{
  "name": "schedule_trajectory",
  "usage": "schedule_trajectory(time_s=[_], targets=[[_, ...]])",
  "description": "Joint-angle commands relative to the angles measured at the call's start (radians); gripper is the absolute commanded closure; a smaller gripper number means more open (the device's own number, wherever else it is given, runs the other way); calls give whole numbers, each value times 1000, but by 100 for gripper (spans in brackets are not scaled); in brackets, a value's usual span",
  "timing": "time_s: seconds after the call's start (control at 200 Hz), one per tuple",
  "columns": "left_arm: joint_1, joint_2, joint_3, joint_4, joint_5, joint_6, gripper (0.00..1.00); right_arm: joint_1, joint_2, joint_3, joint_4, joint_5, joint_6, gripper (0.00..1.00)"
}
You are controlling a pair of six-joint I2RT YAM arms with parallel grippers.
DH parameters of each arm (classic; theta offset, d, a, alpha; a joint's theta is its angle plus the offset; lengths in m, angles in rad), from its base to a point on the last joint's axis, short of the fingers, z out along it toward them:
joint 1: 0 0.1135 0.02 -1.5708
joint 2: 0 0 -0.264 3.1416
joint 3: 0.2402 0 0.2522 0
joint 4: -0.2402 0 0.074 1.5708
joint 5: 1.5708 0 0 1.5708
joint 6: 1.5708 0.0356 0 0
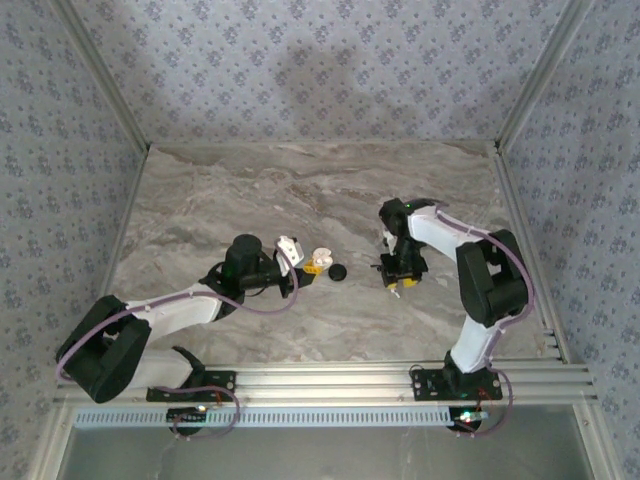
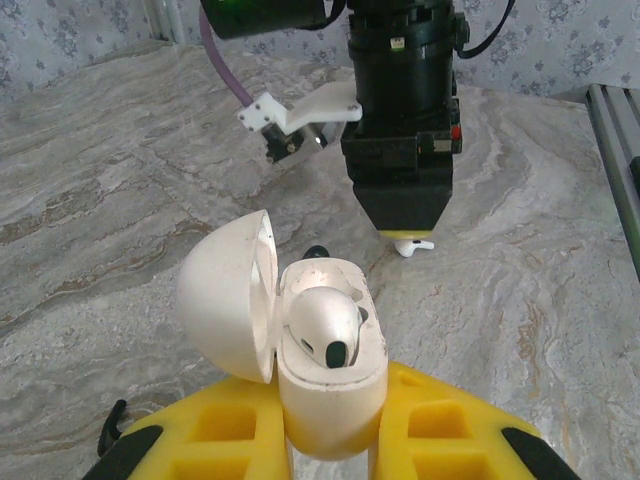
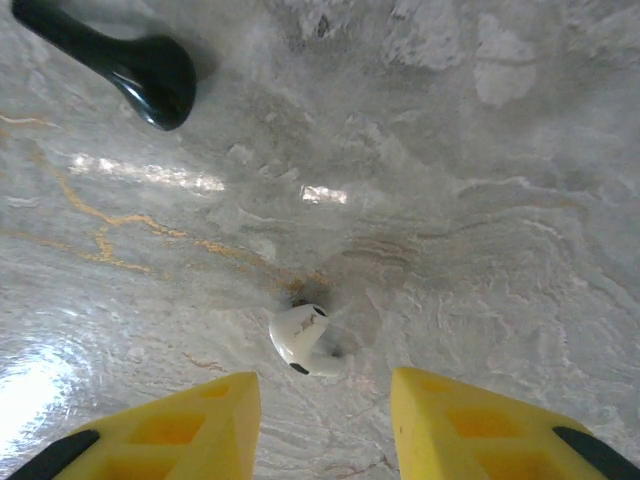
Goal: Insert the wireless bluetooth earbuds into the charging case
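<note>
Earbud [image 3: 303, 340] lies just ahead of right claw [image 3: 322, 388]

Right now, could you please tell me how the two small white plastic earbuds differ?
The seated earbud nests in the open round white charging case; the loose earbud lies bare on the marble table. The seated earbud's case is held by the left gripper; the loose earbud lies untouched below the right gripper. Both are white.

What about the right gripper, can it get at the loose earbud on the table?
Probably yes: the earbud lies on the table just ahead of the right gripper, fingers parted, nothing between.
</note>
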Motion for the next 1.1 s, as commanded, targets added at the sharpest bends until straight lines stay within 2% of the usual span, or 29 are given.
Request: schedule_trajectory(time_s=[0.0,0.475,0.76,0.954,1.094], targets=[[5,-34,-2,21,0,-2,95,12,32,9,-11,2,-25,59],[5,-36,-1,15,-3,-1,95,16,77,-8,21,-21,-30,63],[5,-34,-1,16,-3,-1,95,16,76,-24,31,-21,-18,72],[6,-27,4,14,0,3,95,16,13,-55,79,-31,14,76],[5,-11,7,20,-2,5,95,14,-97,-93,150,-44,64,76]])
